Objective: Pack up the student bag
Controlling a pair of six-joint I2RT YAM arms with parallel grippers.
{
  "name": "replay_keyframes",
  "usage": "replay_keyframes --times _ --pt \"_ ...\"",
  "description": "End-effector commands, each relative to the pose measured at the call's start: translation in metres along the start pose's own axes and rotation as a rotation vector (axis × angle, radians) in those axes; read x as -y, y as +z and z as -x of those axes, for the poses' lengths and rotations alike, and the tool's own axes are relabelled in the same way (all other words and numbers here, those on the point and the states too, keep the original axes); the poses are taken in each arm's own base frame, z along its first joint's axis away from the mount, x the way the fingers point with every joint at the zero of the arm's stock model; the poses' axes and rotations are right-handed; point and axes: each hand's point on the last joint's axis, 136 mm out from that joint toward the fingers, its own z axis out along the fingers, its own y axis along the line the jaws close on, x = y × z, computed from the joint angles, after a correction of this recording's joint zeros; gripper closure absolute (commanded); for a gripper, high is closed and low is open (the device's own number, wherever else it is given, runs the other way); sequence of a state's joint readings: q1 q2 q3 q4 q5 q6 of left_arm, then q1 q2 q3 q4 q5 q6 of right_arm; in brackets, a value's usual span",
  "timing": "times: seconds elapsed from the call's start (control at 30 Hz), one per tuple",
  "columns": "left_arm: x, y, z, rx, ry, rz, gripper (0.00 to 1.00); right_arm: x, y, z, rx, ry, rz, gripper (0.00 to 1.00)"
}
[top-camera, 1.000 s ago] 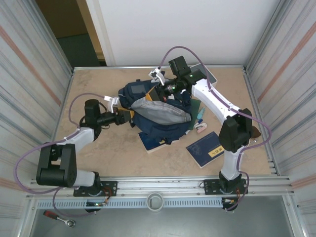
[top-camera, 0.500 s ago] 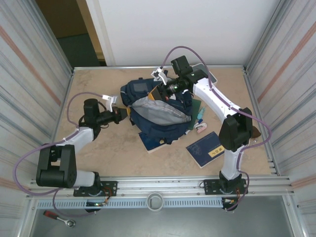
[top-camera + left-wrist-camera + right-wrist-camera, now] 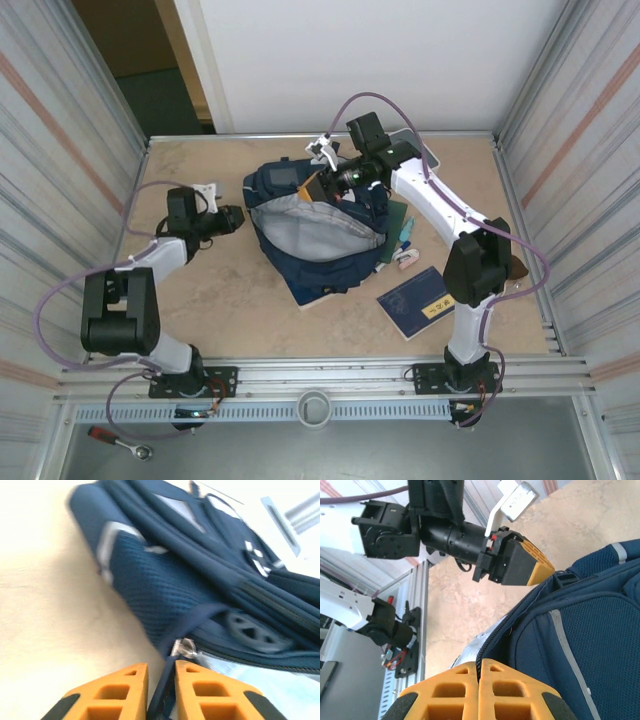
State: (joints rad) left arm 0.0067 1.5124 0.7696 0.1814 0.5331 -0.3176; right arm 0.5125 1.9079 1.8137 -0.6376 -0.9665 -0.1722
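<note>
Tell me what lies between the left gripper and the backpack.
A navy strap runs from the backpack into the gap between the left gripper's jaws; the left wrist view shows it.

Beige table (image 3: pixel 225 305), corrugated metal walls (image 3: pixel 55 150), perhaps a doorway (image 3: pixel 150 90).

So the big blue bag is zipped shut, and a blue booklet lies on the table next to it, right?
Not quite. The student bag is not zipped shut. It gapes open, and its pale grey lining is showing, as the top external view makes plain. The blue booklet does lie on the table next to it.
</note>
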Motion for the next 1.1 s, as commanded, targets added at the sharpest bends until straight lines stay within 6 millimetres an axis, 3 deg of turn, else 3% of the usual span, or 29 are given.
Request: replay_keyframes --times 0.0,0.13,0.3,0.4,0.47,0.63,0.7,0.77,0.87,0.97,1.07 --pt "-0.042 -0.010 0.007 0.022 -0.147 0.163 0.68 -0.005 0.004 0.021 0.047 -0.033 -0.014 1.00" --pt "-0.044 -0.033 0.014 0.074 -0.159 0.224 0.51 0.013 0.021 0.027 0.037 -0.035 -0.108 1.00" --pt "-0.014 -0.072 0.025 0.202 -0.175 0.183 0.33 0.040 0.059 0.056 0.048 -0.029 -0.207 1.00" --pt "0.020 -0.084 0.028 0.230 -0.129 0.094 0.26 0.055 0.064 0.064 0.034 0.049 -0.298 0.83" --pt "0.043 -0.087 0.026 0.220 -0.065 0.059 0.24 0.056 0.053 0.062 0.024 0.094 -0.347 0.63" --pt "0.095 -0.089 0.029 0.206 0.165 0.020 0.18 0.049 0.007 0.019 0.009 0.162 -0.451 0.44" --pt "0.114 -0.084 0.031 0.186 0.274 0.026 0.15 0.059 -0.021 -0.010 0.044 0.243 -0.517 0.39" --pt "0.126 -0.069 0.028 0.117 0.357 0.046 0.13 0.083 -0.059 -0.043 0.105 0.384 -0.612 0.36" --pt "0.130 -0.039 0.017 -0.043 0.361 0.084 0.13 0.121 -0.101 -0.093 0.175 0.619 -0.732 0.26" --pt "0.121 -0.018 0.003 -0.154 0.327 0.165 0.14 0.147 -0.112 -0.123 0.226 0.779 -0.771 0.22" --pt "0.106 -0.013 -0.012 -0.198 0.269 0.216 0.13 0.171 -0.108 -0.141 0.221 0.884 -0.802 0.20"
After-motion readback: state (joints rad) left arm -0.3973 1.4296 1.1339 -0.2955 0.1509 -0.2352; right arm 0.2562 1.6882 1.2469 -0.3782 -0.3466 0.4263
